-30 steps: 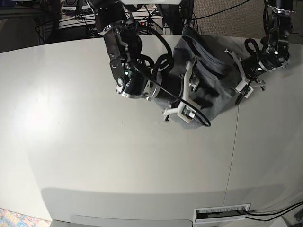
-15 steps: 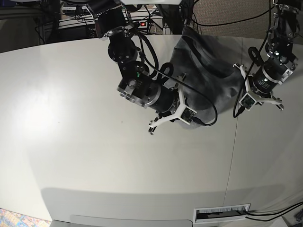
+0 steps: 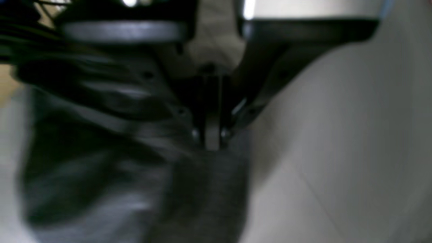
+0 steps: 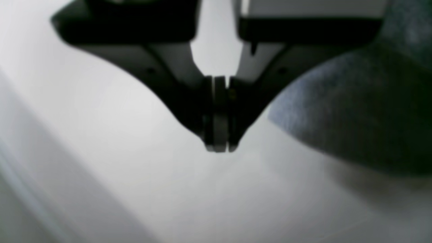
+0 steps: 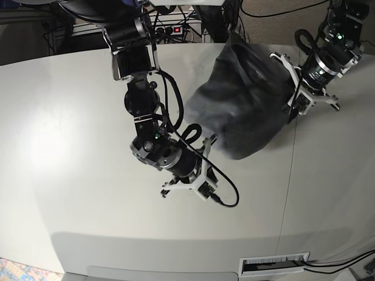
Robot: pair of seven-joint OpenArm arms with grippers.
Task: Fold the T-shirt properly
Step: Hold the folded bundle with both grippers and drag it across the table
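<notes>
Soft heather-grey T-shirt (image 5: 246,111) bunched, under left claw (image 3: 212,143).

The T-shirt (image 5: 243,108) lies bunched in a grey heap on the white desk (image 5: 88,193), upper right of centre in the frame. The left claw (image 5: 293,96) hovers above the heap's right edge. The right claw (image 5: 206,157) sits at the heap's lower left edge, above the desk. Cables (image 5: 170,23) run along the top edge.
</notes>
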